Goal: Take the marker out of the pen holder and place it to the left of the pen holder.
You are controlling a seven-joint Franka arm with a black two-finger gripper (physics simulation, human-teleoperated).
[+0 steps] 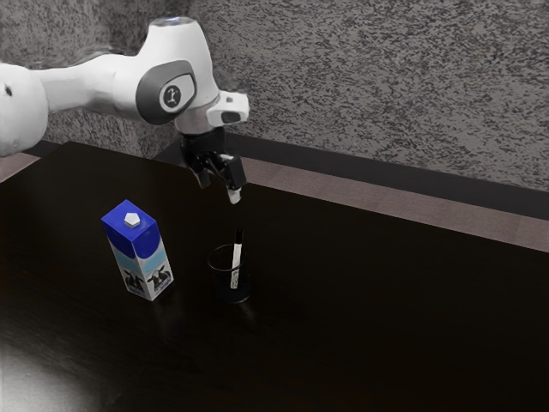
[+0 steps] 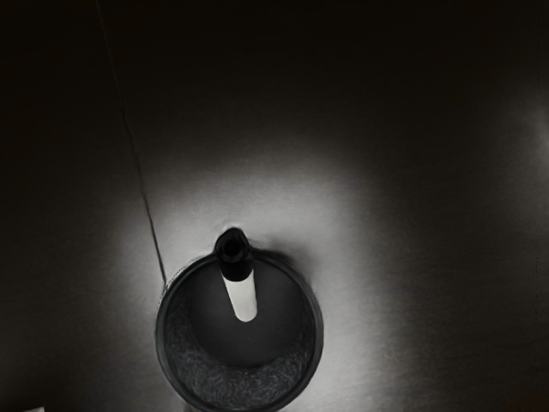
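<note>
My black gripper [image 1: 219, 187] is open in the exterior view, up in the air above the pen holder, with nothing between its fingers. Below it the clear round pen holder [image 1: 233, 293] stands upright on the table. A white marker [image 1: 236, 265] with a black cap leans inside it, cap end up and poking past the rim. Seen from above in the wrist view, the marker [image 2: 244, 296] rests against the rim of the pen holder [image 2: 315, 335], its black cap crossing the edge. No contact shows between gripper and marker.
A blue and white milk carton [image 1: 141, 256] stands on the dark table [image 1: 369, 326], close to the pen holder on the exterior view's left. A textured grey wall [image 1: 377, 94] rises beyond the table.
</note>
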